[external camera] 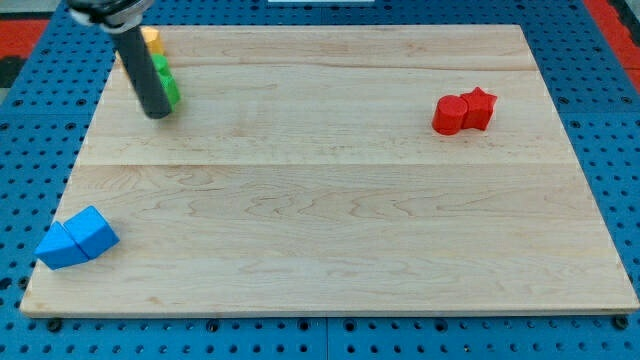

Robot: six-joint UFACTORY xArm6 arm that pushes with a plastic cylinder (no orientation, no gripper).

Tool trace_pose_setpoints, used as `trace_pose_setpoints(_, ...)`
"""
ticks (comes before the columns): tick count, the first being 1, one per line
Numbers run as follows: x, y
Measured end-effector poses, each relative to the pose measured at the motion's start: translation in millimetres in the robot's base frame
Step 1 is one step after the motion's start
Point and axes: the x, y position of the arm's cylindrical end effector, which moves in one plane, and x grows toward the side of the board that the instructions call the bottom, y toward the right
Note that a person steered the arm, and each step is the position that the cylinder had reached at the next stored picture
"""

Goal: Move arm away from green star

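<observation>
A green block [166, 82], partly hidden behind the rod so its star shape is hard to confirm, sits near the board's top left corner. A yellow block [151, 41] lies just above it, also partly hidden. My tip [158, 113] rests on the board right at the green block's lower left side, touching or nearly touching it. The dark rod slants up to the view's top left.
Two red blocks [464, 111] sit together at the view's upper right. Two blue blocks [77, 238] sit together at the lower left, near the board's edge. The wooden board [330, 200] lies on a blue pegboard surface.
</observation>
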Motion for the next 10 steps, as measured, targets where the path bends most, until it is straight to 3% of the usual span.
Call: trace_pose_setpoints(10, 25, 20)
